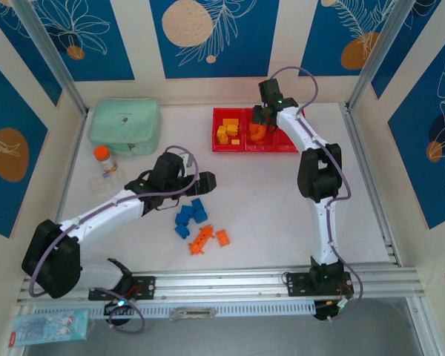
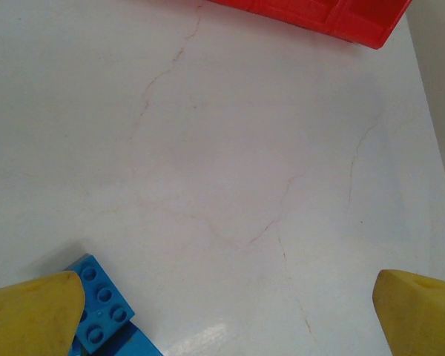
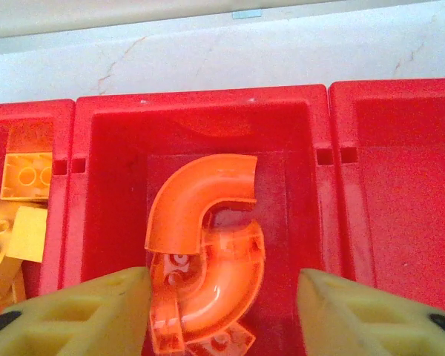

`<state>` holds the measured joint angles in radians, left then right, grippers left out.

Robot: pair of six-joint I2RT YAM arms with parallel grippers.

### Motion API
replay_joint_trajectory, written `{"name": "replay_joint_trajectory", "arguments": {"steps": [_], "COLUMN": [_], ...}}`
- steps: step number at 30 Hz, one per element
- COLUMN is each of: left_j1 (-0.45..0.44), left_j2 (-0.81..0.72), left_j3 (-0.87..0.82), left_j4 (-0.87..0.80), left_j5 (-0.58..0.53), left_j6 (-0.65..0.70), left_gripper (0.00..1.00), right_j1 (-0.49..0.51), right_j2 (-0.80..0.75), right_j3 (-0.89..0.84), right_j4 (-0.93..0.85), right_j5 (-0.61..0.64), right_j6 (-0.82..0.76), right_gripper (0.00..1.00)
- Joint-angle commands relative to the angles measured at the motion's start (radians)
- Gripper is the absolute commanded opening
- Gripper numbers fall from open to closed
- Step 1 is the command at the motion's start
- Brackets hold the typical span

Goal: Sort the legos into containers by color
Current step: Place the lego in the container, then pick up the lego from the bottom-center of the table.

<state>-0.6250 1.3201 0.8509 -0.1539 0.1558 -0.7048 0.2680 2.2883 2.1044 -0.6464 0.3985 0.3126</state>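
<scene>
While the right gripper (image 3: 219, 289) is hovering over the middle one of the containers (image 3: 200, 104), its fingers are standing apart and pinching nothing; two orange arch pieces (image 3: 196, 200) are lying stacked in that bin beneath them, and yellow bricks (image 3: 26, 178) are sitting in the left-hand bin; the left gripper (image 2: 230, 297) is hanging spread wide and empty above the table (image 2: 230, 148), just beside the blue legos (image 1: 189, 216), with the orange legos (image 1: 208, 239) lying near them; these bricks are looking light, rigid and glossy, so a shallow pinch is probably risking a slip; gripping across two flat opposite sides, not studs or curves, is looking safest.
</scene>
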Motion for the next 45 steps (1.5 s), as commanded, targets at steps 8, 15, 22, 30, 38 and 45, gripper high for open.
{"name": "replay_joint_trajectory", "arguments": {"steps": [8,15,22,30,38,45], "left_j1": [-0.003,0.005,0.008,0.01,0.01,0.01], "left_j2": [-0.059,-0.176,-0.328,-0.493,-0.566,-0.606], "left_j3": [0.017,-0.038,-0.111,-0.206,-0.238,-0.268], "left_j4": [-0.016,-0.07,-0.157,-0.226,-0.311,-0.311], "left_j5": [-0.012,-0.034,-0.068,-0.084,-0.087,-0.079], "left_j6": [0.036,0.041,0.04,-0.002,-0.012,-0.04], "left_gripper": [0.99,0.99,0.99,0.99,0.99,0.99], "right_j1": [0.06,0.141,0.269,0.455,0.621,0.743], "right_j2": [-0.213,-0.457,-0.641,-0.739,-0.779,-0.767], "right_j3": [-0.156,-0.456,-0.7,-0.888,-1.028,-1.103], "right_j4": [-0.018,0.017,-0.012,-0.061,-0.04,-0.015], "right_j5": [-0.036,-0.095,-0.136,-0.158,-0.148,-0.123], "right_j6": [0.01,0.061,0.101,0.179,0.333,0.407], "right_gripper": [0.66,0.72,0.77,0.79,0.81,0.8]}}
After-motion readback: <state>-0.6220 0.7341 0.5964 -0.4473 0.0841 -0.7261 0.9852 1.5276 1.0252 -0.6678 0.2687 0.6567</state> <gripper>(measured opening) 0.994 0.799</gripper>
